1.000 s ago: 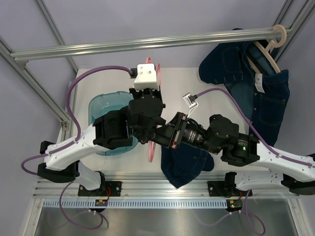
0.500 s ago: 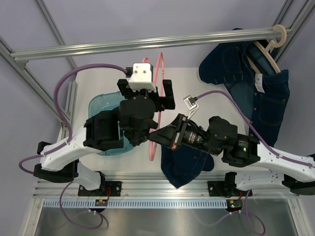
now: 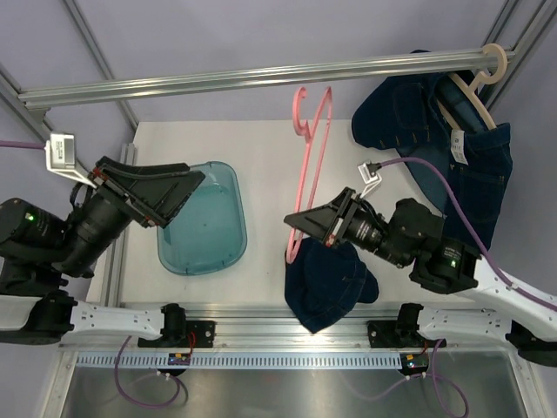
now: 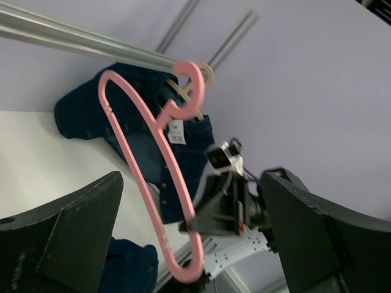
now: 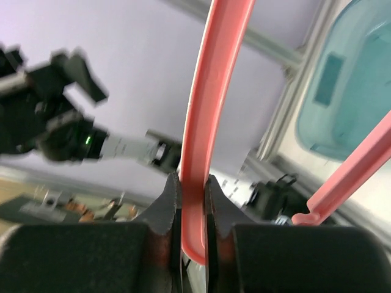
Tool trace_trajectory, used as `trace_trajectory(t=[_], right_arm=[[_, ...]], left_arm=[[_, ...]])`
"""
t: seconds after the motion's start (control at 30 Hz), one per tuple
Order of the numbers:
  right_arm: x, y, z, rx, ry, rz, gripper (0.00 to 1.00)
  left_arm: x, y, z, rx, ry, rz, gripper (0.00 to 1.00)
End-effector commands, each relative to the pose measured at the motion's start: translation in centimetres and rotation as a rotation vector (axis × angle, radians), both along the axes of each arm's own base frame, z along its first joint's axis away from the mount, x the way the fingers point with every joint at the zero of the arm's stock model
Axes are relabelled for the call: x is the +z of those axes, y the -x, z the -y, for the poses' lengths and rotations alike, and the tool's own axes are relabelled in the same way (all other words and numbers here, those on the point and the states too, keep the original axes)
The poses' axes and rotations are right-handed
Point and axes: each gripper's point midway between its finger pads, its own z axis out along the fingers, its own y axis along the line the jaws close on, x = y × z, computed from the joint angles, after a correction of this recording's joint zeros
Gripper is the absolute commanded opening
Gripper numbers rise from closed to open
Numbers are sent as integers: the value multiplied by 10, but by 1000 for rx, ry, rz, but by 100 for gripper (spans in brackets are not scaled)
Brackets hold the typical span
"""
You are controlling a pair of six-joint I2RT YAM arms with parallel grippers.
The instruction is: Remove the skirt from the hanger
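my right pincer (image 5: 191,189): clenched on low end of pink hanger (image 3: 313,148) | my left pincer (image 3: 178,198): released, at left edge of table (image 3: 252,144) | skirt (image 3: 331,283): off hanger, heaped at near edge, spilling over | handling: soft limp denim, likely weighty; I pinch the hanger, no fabric | views: right wrist shows clamp contact, no skirt; top shows both

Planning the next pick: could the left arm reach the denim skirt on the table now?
Probably yes. The left gripper is open, and the denim skirt lies uncovered at the table's near edge. However, the right gripper, holding the pink hanger, crowds its far edge.
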Motion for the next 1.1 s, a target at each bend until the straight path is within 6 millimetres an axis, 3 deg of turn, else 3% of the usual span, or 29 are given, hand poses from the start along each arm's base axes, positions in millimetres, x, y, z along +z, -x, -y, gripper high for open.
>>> trace_trajectory(t=[0.0,0.07,0.17,0.2,0.27,0.3,0.63,0.83,1.07], right_arm=[[3,-24,8,-20,5,20,0],[8,-44,19,-66,26,26,0],[15,-54,22,-38,8,27,0],[13,-69,30,-76,16,18,0],[17,-75,34,-70,6,15,0],[18,-89,42,-105,-2,14,0],[13,-133,69,-105,-27,-27,0],[1,-151,85,-124,-46,-64,0],[-18,-159,100,-129,-77,-106,0]], left_arm=[[-55,21,58,-178,-170,-30,99],[-94,25,78,-217,-274,-63,99],[-135,30,94,-259,-353,-111,99],[-159,31,102,-267,-381,-135,99],[-180,33,109,-277,-401,-159,99],[-198,32,112,-274,-434,-175,99],[-282,25,127,-127,-582,-310,99],[-314,29,152,-100,-602,-420,99],[-343,25,156,-18,-612,-515,99]])
